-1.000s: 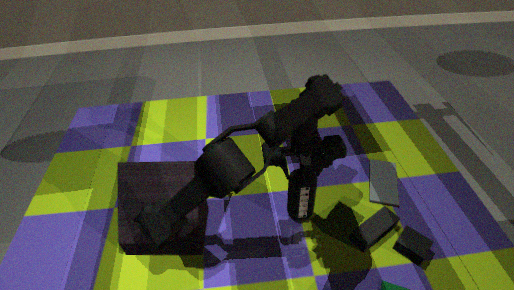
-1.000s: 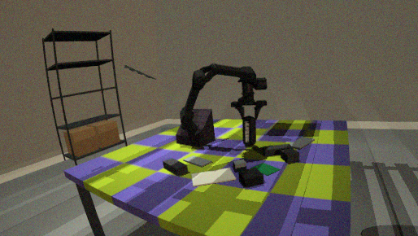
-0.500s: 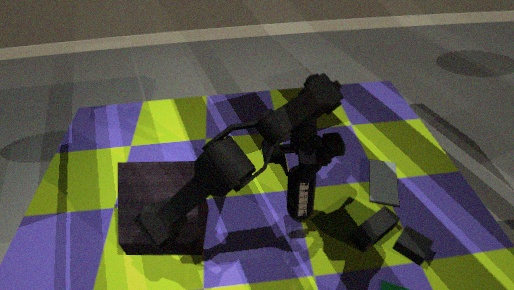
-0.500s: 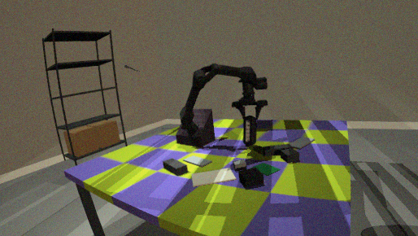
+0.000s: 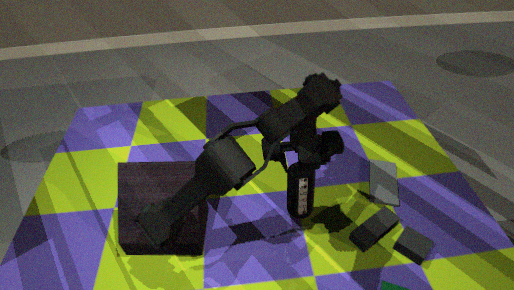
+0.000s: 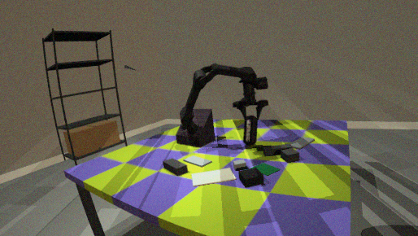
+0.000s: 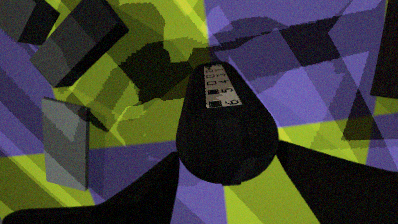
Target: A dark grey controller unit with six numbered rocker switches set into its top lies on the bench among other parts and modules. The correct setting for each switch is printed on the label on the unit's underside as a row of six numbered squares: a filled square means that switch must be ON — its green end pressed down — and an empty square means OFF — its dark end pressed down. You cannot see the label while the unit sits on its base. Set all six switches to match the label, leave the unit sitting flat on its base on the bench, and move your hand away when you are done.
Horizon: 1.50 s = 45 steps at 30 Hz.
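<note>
arm: bent over, mid frame | wrist: points down | gripper: fingers clamped on controller unit, held upright

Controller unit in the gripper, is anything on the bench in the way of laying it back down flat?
Nothing visible lies beneath the controller unit; the nearest dark block sits off to its side, apart.

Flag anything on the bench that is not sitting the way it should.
The controller unit is off its base: the gripper holds it upright by its upper end, label facing outward, its lower end close to the bench. Whether it touches cannot be told. The small blocks beside it lie flat.
</note>
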Each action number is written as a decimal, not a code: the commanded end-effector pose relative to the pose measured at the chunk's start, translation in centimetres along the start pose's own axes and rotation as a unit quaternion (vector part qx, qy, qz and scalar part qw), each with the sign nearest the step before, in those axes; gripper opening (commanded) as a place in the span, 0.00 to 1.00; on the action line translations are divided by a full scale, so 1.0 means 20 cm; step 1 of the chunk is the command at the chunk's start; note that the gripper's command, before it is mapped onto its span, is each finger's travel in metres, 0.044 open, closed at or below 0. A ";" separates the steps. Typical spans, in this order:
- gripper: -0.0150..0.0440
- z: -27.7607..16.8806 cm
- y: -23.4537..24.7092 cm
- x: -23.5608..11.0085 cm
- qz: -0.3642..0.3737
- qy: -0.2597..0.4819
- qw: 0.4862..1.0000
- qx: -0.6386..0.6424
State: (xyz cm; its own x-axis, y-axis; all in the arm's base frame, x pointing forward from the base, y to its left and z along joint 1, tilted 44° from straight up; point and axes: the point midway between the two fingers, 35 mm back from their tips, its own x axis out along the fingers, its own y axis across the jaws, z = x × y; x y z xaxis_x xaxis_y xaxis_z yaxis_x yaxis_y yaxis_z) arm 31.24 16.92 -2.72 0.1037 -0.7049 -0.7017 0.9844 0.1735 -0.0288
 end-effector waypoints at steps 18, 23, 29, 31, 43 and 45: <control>0.83 -0.08 -0.01 0.05 -0.008 0.019 1.000 -0.003; 0.83 -0.10 -0.01 0.06 -0.008 0.020 1.000 -0.003; 0.83 -0.12 -0.01 0.07 -0.008 0.020 1.000 -0.003; 0.83 -0.13 -0.01 0.07 -0.008 0.020 1.000 -0.003; 0.83 -0.17 -0.01 0.09 -0.008 0.020 1.000 -0.003; 0.83 -0.18 -0.01 0.10 -0.008 0.020 1.000 -0.003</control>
State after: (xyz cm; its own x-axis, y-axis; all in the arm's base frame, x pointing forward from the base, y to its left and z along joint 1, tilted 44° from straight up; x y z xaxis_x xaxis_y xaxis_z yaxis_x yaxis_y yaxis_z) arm 30.77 18.50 -5.81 0.1029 -0.6712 -0.7341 0.9821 0.1858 -0.0323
